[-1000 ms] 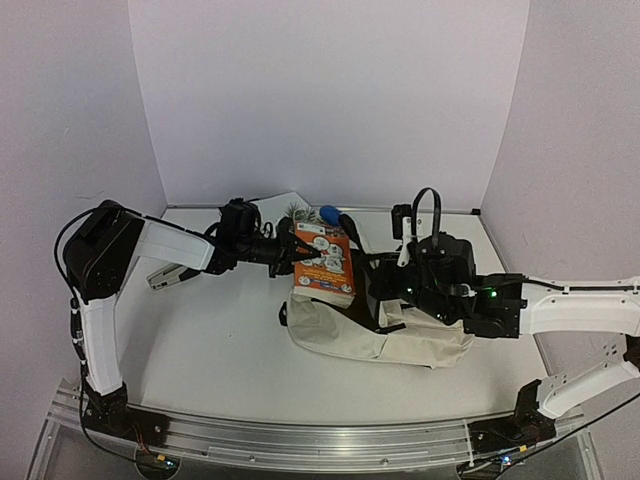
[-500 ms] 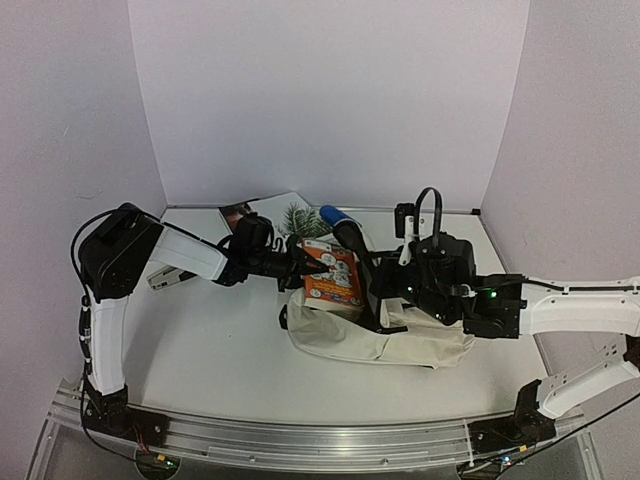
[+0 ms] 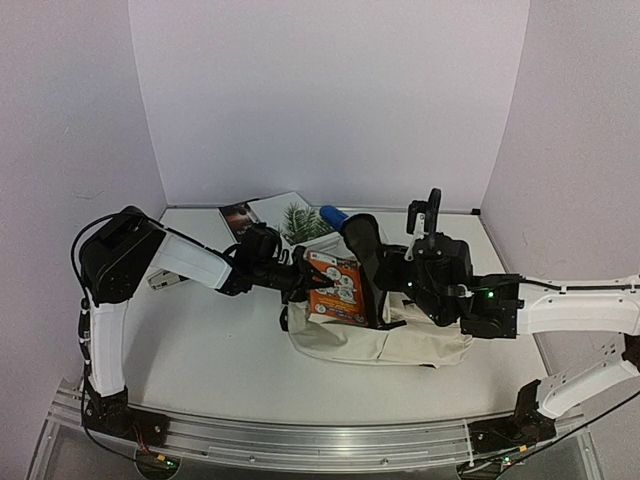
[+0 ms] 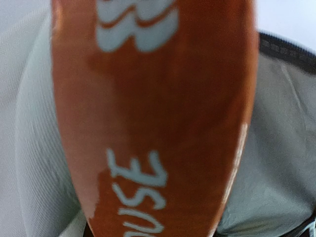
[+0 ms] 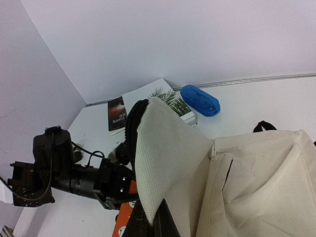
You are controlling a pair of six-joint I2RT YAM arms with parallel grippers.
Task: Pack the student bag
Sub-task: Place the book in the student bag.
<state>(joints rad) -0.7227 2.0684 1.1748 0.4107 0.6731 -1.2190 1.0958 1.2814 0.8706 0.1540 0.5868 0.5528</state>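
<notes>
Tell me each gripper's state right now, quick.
Left gripper: closed on the orange book.
Right gripper: closed, pinching a raised flap of the student bag.

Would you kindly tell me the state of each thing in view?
student bag: lying down, mouth held open.
orange book: held tilted at the bag's mouth.
left gripper: shut on orange book.
right gripper: shut on student bag's flap.
blue case: closed, lying behind the bag.

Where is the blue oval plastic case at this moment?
In the top view the blue oval plastic case lies near the back wall, just right of the white plant-cover book, behind the cream fabric backpack.
</notes>
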